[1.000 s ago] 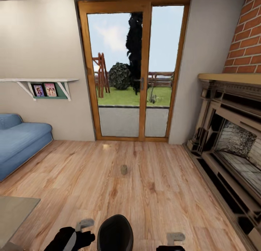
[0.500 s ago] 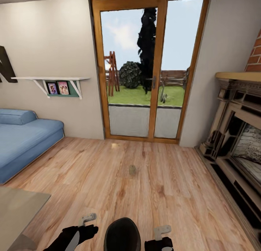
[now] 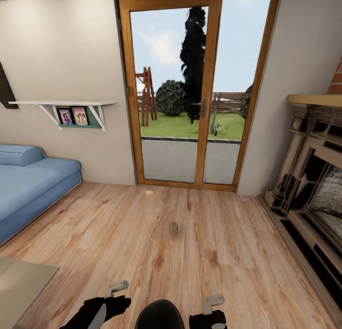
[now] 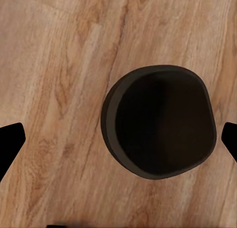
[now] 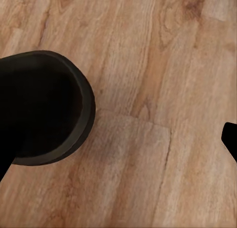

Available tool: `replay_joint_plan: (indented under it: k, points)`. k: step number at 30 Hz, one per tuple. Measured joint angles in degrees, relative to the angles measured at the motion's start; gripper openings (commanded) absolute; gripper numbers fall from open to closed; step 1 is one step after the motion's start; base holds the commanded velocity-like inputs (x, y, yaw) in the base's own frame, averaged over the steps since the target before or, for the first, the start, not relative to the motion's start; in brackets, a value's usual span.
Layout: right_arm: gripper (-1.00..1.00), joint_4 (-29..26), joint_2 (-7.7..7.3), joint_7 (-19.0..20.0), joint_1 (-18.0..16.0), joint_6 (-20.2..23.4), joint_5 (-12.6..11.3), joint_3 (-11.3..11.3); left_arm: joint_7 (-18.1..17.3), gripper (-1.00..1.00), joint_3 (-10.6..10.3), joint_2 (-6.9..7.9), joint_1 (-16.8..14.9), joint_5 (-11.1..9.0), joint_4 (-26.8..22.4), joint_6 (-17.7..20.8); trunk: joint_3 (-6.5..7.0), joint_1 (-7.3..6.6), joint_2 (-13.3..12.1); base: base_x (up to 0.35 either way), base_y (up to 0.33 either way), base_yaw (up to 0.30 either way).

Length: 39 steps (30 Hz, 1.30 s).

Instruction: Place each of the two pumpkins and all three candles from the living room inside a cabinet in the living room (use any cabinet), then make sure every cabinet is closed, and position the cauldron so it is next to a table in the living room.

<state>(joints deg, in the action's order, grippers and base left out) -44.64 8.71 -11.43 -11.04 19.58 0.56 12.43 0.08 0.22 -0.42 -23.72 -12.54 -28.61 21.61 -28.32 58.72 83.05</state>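
Below my head camera, at the very bottom edge of its picture, I see the dark round rim of the cauldron [image 3: 159, 314] on the wooden floor [image 3: 213, 262], flanked by my left gripper [image 3: 110, 296] and my right gripper [image 3: 213, 310], both arms tucked low and close to the trunk. Only the head view gives me the room: a glass door [image 3: 190, 96] in a wood frame straight ahead, a blue sofa [image 3: 28, 186] by the left wall under a white shelf [image 3: 61, 103] with two small pictures, a fireplace [image 3: 313, 186] on the right, and the pale corner of a table [image 3: 21, 291] at lower left. A small greyish-tan object, perhaps a candle [image 3: 174, 228], stands upright on the floor well ahead of me, between the cauldron and the door; I cannot make it out surely. My left wrist camera looks straight down into the cauldron's black hollow [image 4: 160, 122], with that gripper's finger tips spread far apart at either side of the picture. My right wrist camera catches part of the cauldron [image 5: 42, 107] and bare floorboards, its finger tips likewise spread wide, holding nothing.
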Motion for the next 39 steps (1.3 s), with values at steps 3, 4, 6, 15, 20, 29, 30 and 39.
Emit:
replay_joint_plan:
  k: [3,4,6,15,20,29,30,39]
  points:
    - [1.0,0.3,0.14,-0.2,0.0,0.6,0.0,-0.1,0.0,1.0,0.0,-0.03,0.0,0.0,0.2,-0.1,0.0,0.01,0.0,0.026,0.0,0.0]
    - [1.0,0.3,0.34,-0.3,0.0,0.8,-0.1,-0.1,0.0,1.0,0.0,-0.03,0.0,0.0,0.2,-0.1,0.0,0.01,0.0,0.01,0.0,0.0]
    - [1.0,0.4,1.13,-0.5,-0.5,1.4,-0.5,-0.2,0.0,1.0,-0.1,-0.1,0.0,0.0,0.2,-0.2,0.0,0.01,0.0,0.005,0.0,0.0]
    - [1.0,13.5,1.29,-0.3,-14.3,5.9,-8.4,-0.2,0.0,1.0,-0.1,-0.7,0.0,0.2,0.2,-0.2,-0.89,1.1,2.0,0.001,0.0,0.0]
    - [1.0,14.6,1.29,-0.3,-15.2,5.3,-9.0,-0.2,0.0,1.0,-1.6,-0.83,0.0,0.3,0.2,-0.2,-1.79,2.2,4.0,0.0,0.0,0.0]
    - [1.0,15.3,1.29,-0.1,-15.5,3.7,-12.0,-0.2,0.1,1.0,-2.9,-0.86,0.0,0.5,3.6,-1.7,-3.41,4.18,7.6,0.0,0.0,0.0]
    - [1.0,15.3,1.29,-0.1,-15.5,3.7,-12.0,-0.2,0.3,1.0,-2.9,-0.86,0.0,0.5,3.4,-1.8,-3.59,4.4,8.0,0.0,0.0,0.0]
    - [1.0,15.9,1.29,0.2,-16.7,3.4,-12.2,0.9,0.8,1.0,-2.9,-0.85,-0.1,0.4,3.7,-2.0,-5.2,6.38,11.6,0.0,0.0,0.0]
